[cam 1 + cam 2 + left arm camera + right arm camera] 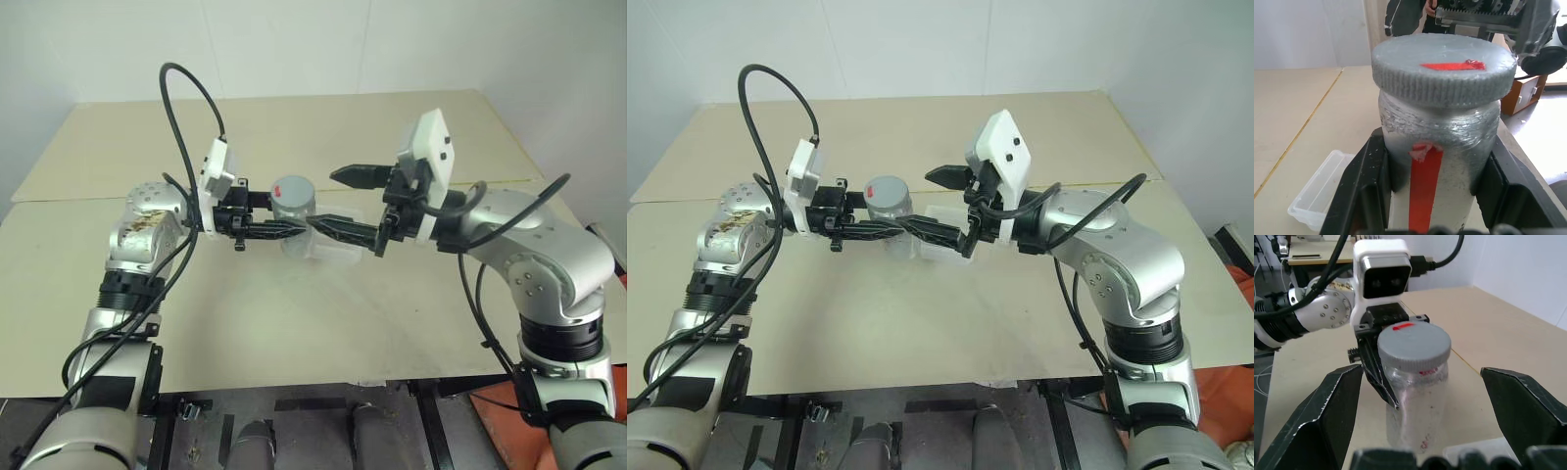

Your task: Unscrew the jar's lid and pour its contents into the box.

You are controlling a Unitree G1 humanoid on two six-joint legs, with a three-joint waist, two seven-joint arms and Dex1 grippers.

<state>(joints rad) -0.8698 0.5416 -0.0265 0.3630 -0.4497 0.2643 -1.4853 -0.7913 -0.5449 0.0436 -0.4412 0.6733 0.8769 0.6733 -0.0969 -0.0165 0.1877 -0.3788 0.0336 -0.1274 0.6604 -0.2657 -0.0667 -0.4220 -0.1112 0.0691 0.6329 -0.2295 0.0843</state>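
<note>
The left gripper (263, 220) jaws clamp the light, rigid jar (293, 217) by its body, while the right gripper's (338, 201) wide jaws should take the ridged lid (1414, 346).

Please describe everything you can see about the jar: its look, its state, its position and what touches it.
The jar is a small silvery-grey cylinder that looks wrapped in wrinkled film, with a red strip down its side. Its ribbed grey lid, marked with a red stripe on top, is still screwed on. It stands upright, lifted above the table, clamped at its body by the left gripper. The open right gripper faces it without touching. The clear box lies below.
</note>
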